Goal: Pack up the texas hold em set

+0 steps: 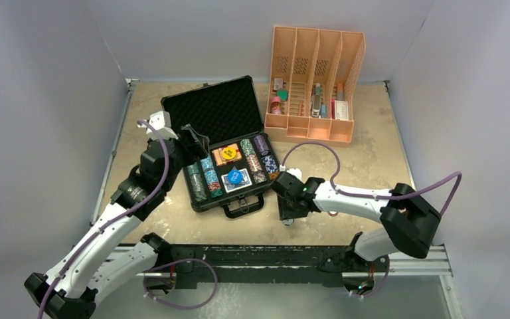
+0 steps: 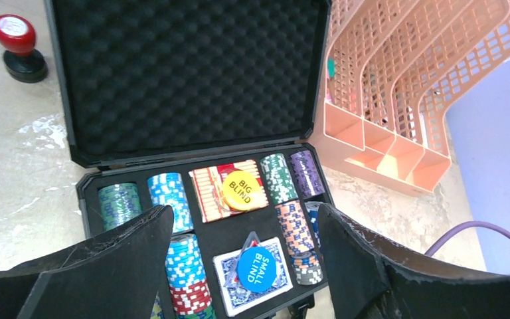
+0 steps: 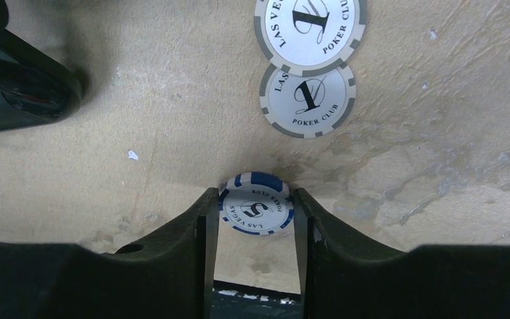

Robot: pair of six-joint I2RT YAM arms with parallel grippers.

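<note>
**Top external view.** The black briefcase (image 1: 216, 111) lies open at the middle of the desk (image 1: 372, 153), with its lid leaning back and its handle (image 1: 242, 207) toward the arms. Its tray holds chip stacks (image 1: 206, 179). The left end effector (image 1: 196, 141) hangs over the case's left rim. The right end effector (image 1: 287, 216) points down at the desk just right of the handle; its spread cannot be read here. An orange organizer (image 1: 315, 73) stands behind the case to the right.

**Left wrist view.** The left fingers (image 2: 106, 266) are spread wide and hold nothing. Between them the tray shows chip stacks in columns at left and right. At its centre, an orange card deck (image 2: 206, 194) bears a yellow BIG BLIND button (image 2: 242, 189), and a blue card deck (image 2: 229, 296) bears a blue SMALL BLIND button (image 2: 257, 269). A red-topped cylinder (image 2: 18, 43) stands on the desk beside the lid's left edge.

**Right wrist view.** The right fingers (image 3: 189, 252) are drawn narrow onto a blue-and-white chip (image 3: 255, 205) marked 5. They touch its rim on both sides, at the desk surface outside the case. Two grey-and-white chips (image 3: 307, 100) marked 1 lie flat beyond it, overlapping.
</note>
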